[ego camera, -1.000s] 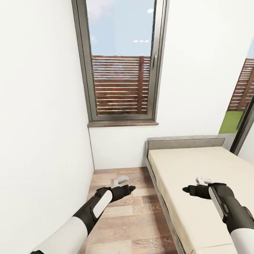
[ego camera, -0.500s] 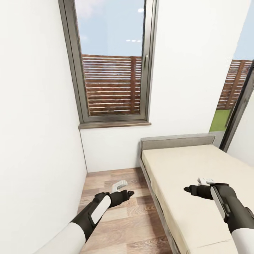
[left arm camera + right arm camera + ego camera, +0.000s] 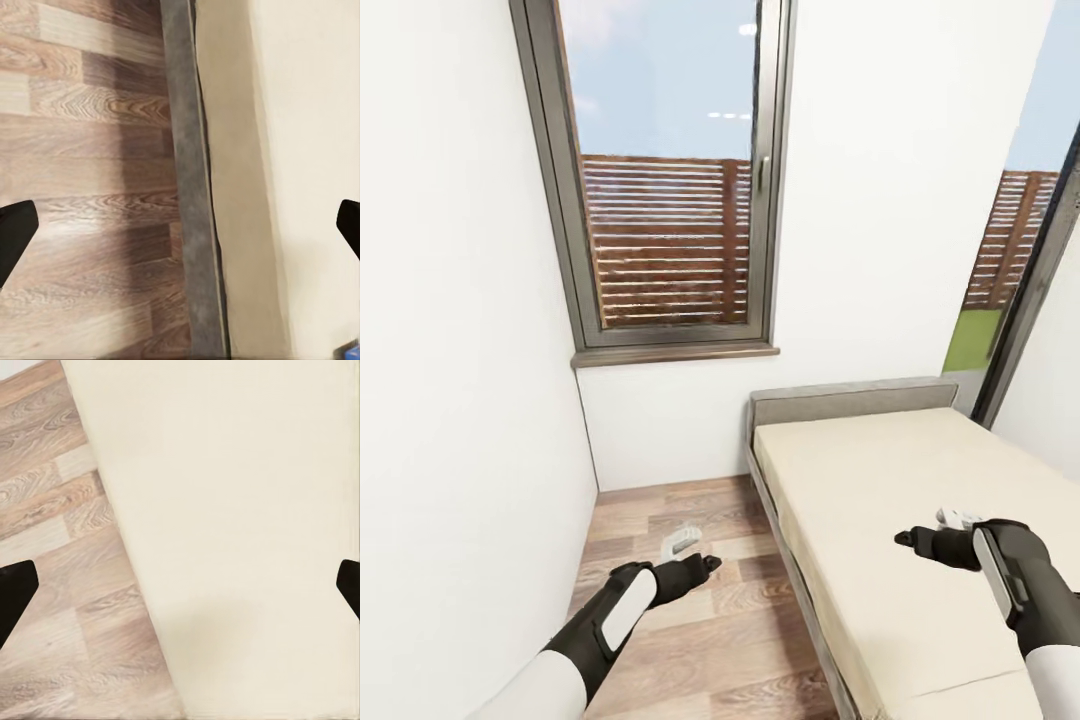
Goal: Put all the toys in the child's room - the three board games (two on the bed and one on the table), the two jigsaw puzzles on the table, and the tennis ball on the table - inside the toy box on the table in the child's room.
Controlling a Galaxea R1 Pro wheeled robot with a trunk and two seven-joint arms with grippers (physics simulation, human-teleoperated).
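Smooth white walls (image 3: 460, 250) enclose a narrow room with a tall grey-framed window (image 3: 660, 180) looking onto brown slatted fencing. A cream mattress on a grey fabric-edged bed (image 3: 880, 500) lies bare beside wood-grain plank flooring (image 3: 690, 620). The left gripper (image 3: 695, 560) hangs over the floor, the right gripper (image 3: 935, 535) over the mattress; in the wrist views, both have black fingertips spread wide, holding nothing.

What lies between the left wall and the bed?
In the head view, a strip of bare wooden floor runs between the wall and the bed, with the left gripper hanging over it.
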